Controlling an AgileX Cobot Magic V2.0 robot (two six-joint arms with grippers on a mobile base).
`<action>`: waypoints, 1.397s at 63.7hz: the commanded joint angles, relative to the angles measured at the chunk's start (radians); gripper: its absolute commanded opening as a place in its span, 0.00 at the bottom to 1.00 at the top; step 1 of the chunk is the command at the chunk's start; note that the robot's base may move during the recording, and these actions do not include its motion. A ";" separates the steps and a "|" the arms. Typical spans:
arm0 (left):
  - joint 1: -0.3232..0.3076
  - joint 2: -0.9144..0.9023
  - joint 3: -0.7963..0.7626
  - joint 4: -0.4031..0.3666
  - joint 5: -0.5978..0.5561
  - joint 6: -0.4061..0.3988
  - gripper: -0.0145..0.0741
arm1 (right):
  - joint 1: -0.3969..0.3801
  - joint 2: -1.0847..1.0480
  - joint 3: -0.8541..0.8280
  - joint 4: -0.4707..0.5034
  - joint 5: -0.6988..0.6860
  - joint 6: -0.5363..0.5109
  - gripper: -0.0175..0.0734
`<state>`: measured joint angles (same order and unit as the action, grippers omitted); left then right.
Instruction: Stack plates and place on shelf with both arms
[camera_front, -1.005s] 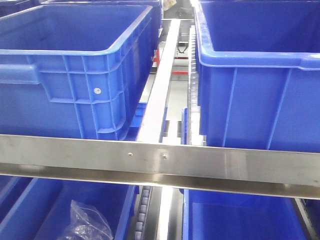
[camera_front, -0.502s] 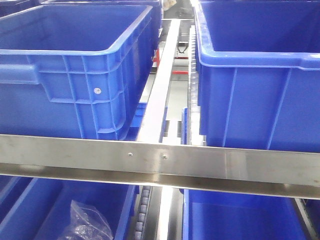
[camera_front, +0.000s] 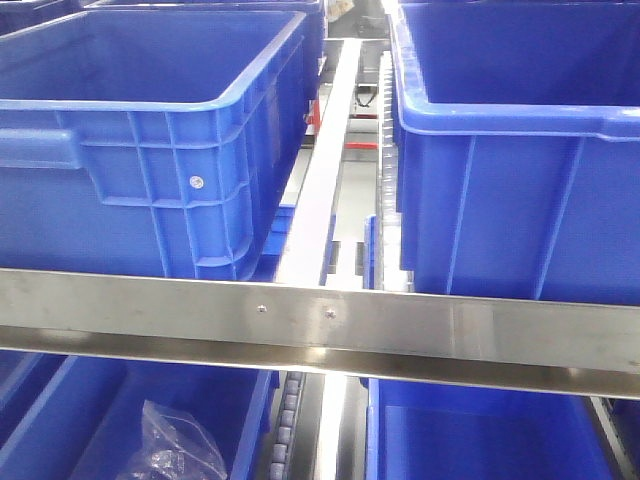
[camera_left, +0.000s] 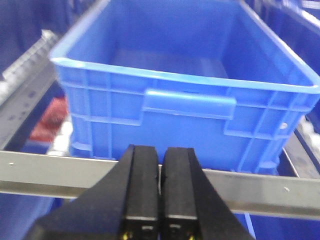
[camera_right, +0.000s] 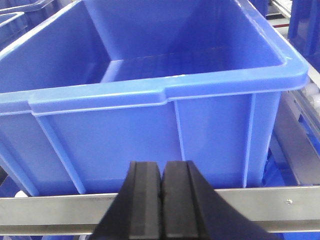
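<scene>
Both grippers pressed together, no plates in any view.

L gripper (camera_left: 160, 165) faces a blue crate (camera_left: 185, 90) across the steel shelf rail (camera_left: 30, 170); R gripper (camera_right: 162, 172) faces another blue crate (camera_right: 150, 95), same setup. Jaws pressed flat, nothing between. Plates aren't in frame, so direction from either arm, and which arm is nearer, can't be judged. Likely still to be found before stacking.

— What do you see on the shelf?
— 2 blue bins (camera_front: 150, 130) (camera_front: 520, 150) sit side by side behind the steel rail (camera_front: 320, 325), a white divider strip (camera_front: 322, 170) between them.
— Below?
— A crumpled clear bag (camera_front: 180, 445) in a lower bin.
</scene>
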<state>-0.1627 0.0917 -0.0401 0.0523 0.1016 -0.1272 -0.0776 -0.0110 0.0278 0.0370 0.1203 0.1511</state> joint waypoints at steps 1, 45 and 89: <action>0.010 -0.086 0.023 -0.015 -0.102 -0.004 0.27 | -0.001 -0.019 0.002 -0.003 -0.084 -0.007 0.25; 0.008 -0.115 0.050 0.005 -0.112 -0.004 0.27 | -0.001 -0.019 0.002 -0.003 -0.081 -0.007 0.25; 0.008 -0.115 0.050 0.005 -0.112 -0.004 0.27 | -0.001 -0.019 0.002 -0.003 -0.081 -0.007 0.25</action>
<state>-0.1540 -0.0053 0.0074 0.0642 0.0772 -0.1272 -0.0776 -0.0110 0.0278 0.0370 0.1222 0.1511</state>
